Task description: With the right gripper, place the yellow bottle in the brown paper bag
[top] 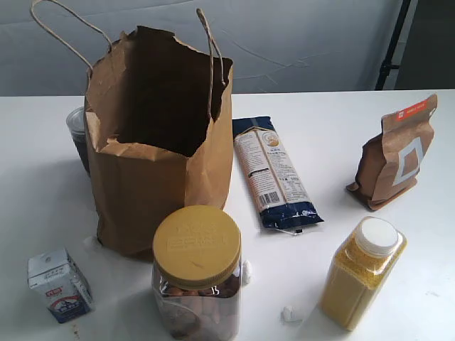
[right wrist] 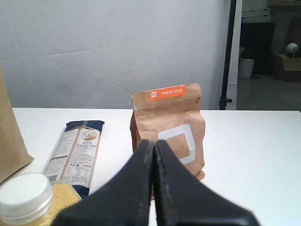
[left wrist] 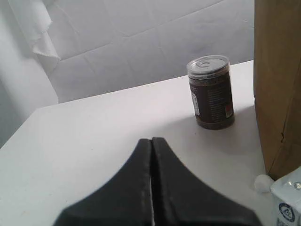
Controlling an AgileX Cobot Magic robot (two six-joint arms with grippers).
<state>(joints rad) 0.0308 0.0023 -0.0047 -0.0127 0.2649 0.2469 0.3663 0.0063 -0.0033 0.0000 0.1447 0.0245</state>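
Left end effector [left wrist: 152, 155] closed, dark can [left wrist: 210, 92] upright near brown paper bag [left wrist: 277, 84]

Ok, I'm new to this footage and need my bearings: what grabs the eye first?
The tall, crumpled brown paper bag stands open left of centre in the exterior view, towering over everything. Nearer the camera stands a clear jar with a yellow lid, and to its right the white-capped yellow bottle.

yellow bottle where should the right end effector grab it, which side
Likely the upper body below the white cap, across two flat sides, since the yellow bottle stands upright and square-sided. Come from above; the right end effector, now shut, must open first.
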